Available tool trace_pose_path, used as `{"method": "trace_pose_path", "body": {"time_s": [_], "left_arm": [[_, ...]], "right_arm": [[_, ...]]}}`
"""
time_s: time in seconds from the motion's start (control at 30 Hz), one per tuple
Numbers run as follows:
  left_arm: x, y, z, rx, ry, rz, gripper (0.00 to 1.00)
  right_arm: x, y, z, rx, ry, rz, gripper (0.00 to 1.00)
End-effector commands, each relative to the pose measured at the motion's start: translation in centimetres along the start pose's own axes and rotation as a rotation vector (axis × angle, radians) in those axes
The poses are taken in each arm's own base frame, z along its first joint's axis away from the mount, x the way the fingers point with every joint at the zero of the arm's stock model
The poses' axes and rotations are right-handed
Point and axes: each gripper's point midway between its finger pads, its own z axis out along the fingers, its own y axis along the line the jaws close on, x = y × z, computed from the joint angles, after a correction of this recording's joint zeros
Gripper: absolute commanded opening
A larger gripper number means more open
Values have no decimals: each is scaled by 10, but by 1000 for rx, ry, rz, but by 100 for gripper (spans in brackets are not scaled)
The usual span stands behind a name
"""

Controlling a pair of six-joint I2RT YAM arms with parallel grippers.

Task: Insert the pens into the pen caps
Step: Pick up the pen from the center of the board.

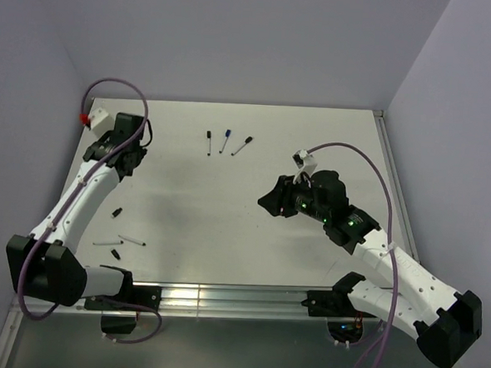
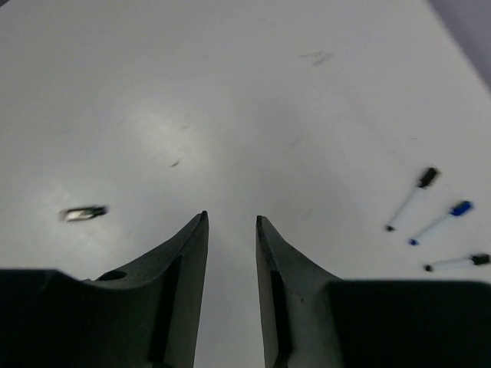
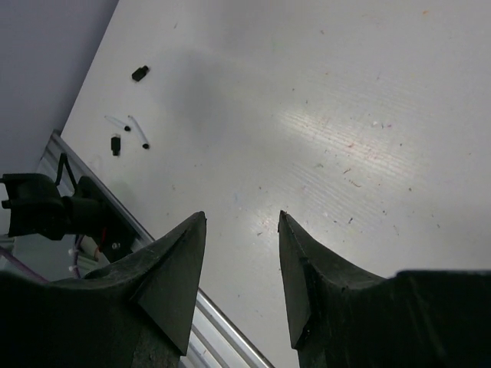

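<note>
while the left gripper (image 2: 232, 221) hangs over bare tabletop with its fingers only a narrow slot apart and nothing between them, three pens lie well off to one side, near the right edge of the left wrist view. they are a black-ended pen (image 2: 409, 198), a blue-ended pen (image 2: 439, 222) and a second black-ended pen (image 2: 456, 263), close together but not touching. in the top view the same three sit at upper centre, between the two arms. a small blurred object (image 2: 84, 213) lies at the left of the left wrist view; i cannot tell what it is.

the right gripper (image 3: 242, 218) is parted wider, holds nothing and is above the table (image 1: 226, 224). well apart from it, in the upper left of the right wrist view, a lone black cap (image 3: 140, 73) lies by itself. below that cap are a first loose pen (image 3: 136, 129) and a second loose pen (image 3: 115, 121), with the other black cap (image 3: 116, 145) just beside them. in the top view this group is at lower left, close beside the left arm (image 1: 82, 203), which runs along its left side.

a broad stretch of white tabletop spreads between the arms. a metal rail (image 1: 222, 298) bounds the table's bottom edge in the top view, and pale walls close in on the left, top and right.
</note>
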Motion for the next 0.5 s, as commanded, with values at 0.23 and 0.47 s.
{"method": "trace_pose_path", "body": {"time_s": [0.23,0.47], "left_arm": [[73,137,-9,-411,134,-264,39],[118,166,-16,-484,234,-281,37]], "right_arm": [[-20,17,-11,-77,-96,-21,50],[-20,20,-15,-90,-101,-22,50]]}}
